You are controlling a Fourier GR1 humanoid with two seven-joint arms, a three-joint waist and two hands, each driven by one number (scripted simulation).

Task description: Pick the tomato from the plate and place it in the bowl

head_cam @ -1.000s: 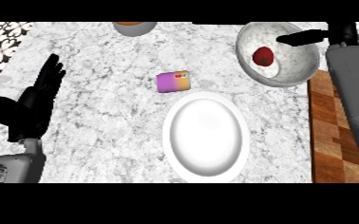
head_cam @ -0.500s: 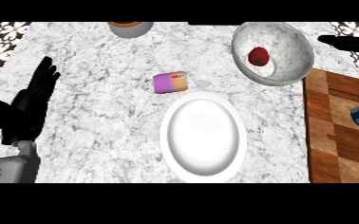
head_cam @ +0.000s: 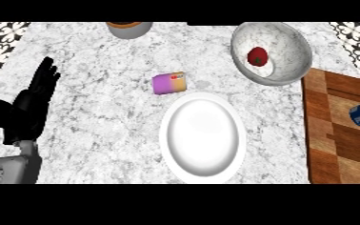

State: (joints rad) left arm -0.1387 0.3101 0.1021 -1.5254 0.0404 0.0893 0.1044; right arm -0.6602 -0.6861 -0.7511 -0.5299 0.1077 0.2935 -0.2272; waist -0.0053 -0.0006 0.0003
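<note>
Marble counter [head_cam: 91,124] is filling the view; a wooden board [head_cam: 332,128] is lying along the edge at 3 o'clock, with something blue [head_cam: 354,116] poking in there, too cut off to identify. White plate [head_cam: 203,137] is sitting bare at about 6 o'clock. Tomato [head_cam: 257,56] is resting inside the grey bowl [head_cam: 292,43] at 1 o'clock, well apart from the plate. A small purple-and-orange container [head_cam: 169,83] is lying on its side just above the plate's rim, left of the bowl. A grey cup [head_cam: 129,28] is standing at 11 o'clock, clipped by the top edge. Left hand [head_cam: 32,106] is resting at 9 o'clock, fingers straight and released, holding nothing. Open counter is lying between hand and plate.
</note>
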